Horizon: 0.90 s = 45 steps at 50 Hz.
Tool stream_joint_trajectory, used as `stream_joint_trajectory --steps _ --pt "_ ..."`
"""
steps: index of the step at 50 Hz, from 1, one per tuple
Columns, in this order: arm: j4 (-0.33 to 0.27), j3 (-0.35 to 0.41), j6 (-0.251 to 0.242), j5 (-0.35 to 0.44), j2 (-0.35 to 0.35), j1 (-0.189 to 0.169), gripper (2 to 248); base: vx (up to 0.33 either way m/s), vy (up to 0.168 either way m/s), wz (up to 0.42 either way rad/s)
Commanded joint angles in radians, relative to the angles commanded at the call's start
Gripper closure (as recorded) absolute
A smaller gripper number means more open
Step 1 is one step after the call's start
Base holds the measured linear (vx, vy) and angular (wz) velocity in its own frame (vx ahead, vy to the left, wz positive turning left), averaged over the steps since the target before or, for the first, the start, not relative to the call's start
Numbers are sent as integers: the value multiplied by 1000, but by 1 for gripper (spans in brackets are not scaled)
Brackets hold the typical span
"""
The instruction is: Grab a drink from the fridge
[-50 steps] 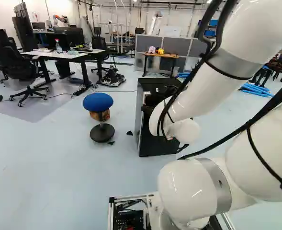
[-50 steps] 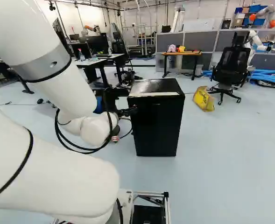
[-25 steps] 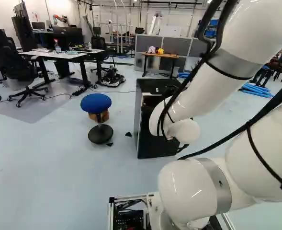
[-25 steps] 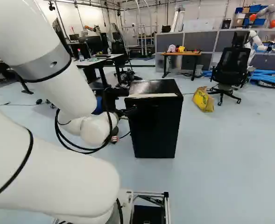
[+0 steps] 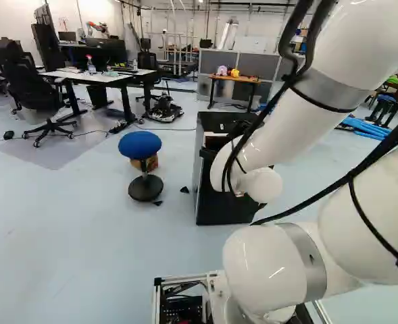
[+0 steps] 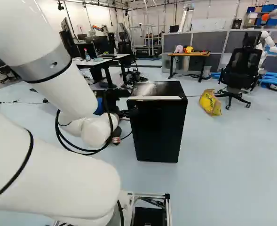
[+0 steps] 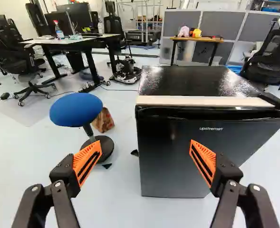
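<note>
The black fridge (image 6: 158, 125) stands on the floor ahead of the arm, a pale strip running along its top front edge. My gripper (image 6: 129, 112) is at the fridge's near left top corner in the right base view, partly hidden by the wrist and cables. In the wrist view the gripper (image 7: 145, 144) stands open with nothing between its orange pads; the dark fridge door (image 7: 178, 142) lies ahead, behind the fingers. Whether that door is fully closed I cannot tell. The fridge's inside is hidden, and no drink shows in it.
A blue stool (image 5: 140, 143) stands left of the fridge, with a brown block behind it. Farther back are desks (image 5: 104, 77), office chairs and a wooden table (image 6: 190, 54). A yellow bag (image 6: 210, 102) lies right of the fridge. Another robot (image 6: 270, 42) stands at the back right.
The base has moved: the room has shifted rightward in both base views, far things most, after a slight leftward shift earlier in the left one. The arm keeps its pose over its lowest joint.
</note>
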Motion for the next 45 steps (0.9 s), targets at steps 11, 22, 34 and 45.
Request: stream_joint_trajectory --steps 11,22,34,45 --pt "0 0 0 0 0 0 3 3 -11 70" --pt "0 0 0 0 0 0 3 0 0 0" --pt "0 0 0 0 0 0 3 0 0 0" --pt "0 0 0 0 0 0 3 0 0 0"
